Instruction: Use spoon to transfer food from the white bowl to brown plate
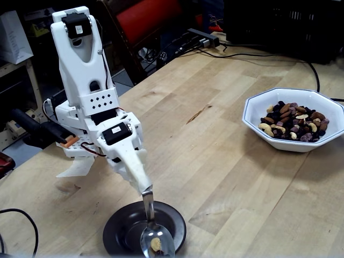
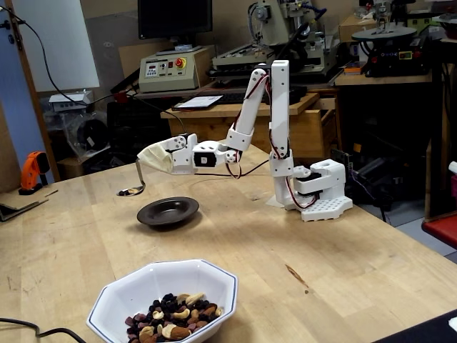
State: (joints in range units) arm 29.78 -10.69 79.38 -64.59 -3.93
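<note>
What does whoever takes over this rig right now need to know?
End effector: wrapped in tan tape, jaws hidden; the spoon hangs from its tip.
Spoon: level just beside the brown plate, carrying a tan piece of food.
Brown plate: looks empty in both fixed views.
White bowl: far side of the table, holding a pile of food.
Done: one scoop taken and brought to the plate.
Left: tip the spoon into the plate, then go back for more.
</note>
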